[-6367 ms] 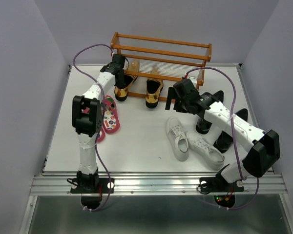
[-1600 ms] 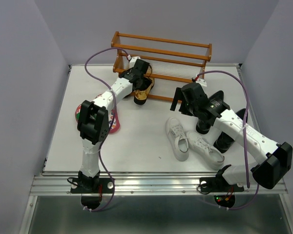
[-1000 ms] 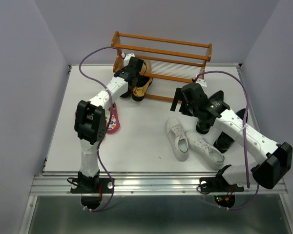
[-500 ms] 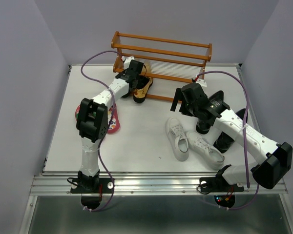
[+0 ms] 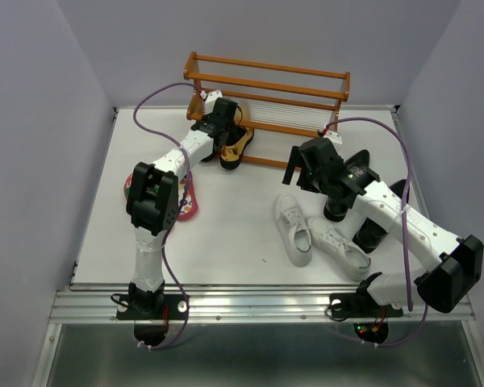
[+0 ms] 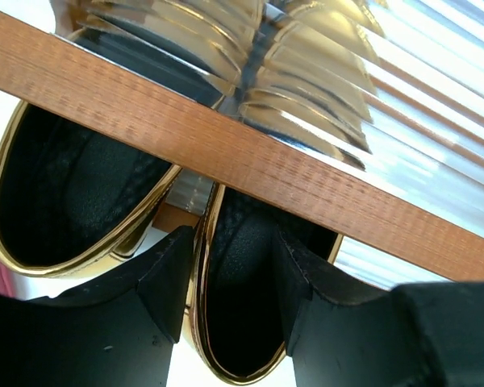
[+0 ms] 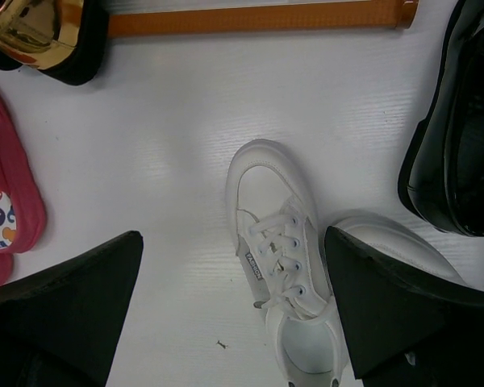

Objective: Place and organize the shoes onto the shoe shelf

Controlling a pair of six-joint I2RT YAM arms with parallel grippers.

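Observation:
The shoe shelf stands at the back; its rail crosses the left wrist view. My left gripper is at the lower tier's left end, opening at the heel of a gold loafer whose toe lies under the rail. The second gold loafer lies just left of it. My right gripper is open and empty above the white sneakers. The black boots stand to the right. The pink flip-flops lie at the left.
The second white sneaker lies against the first. A second black boot stands by the right arm. The shelf's upper tier holds nothing. The left arm's purple cable loops over the table's left side.
Since the oldest frame my left gripper has moved the gold loafer left and in toward the shelf's lower tier. In the last half second it barely shifts. The right arm is moving.

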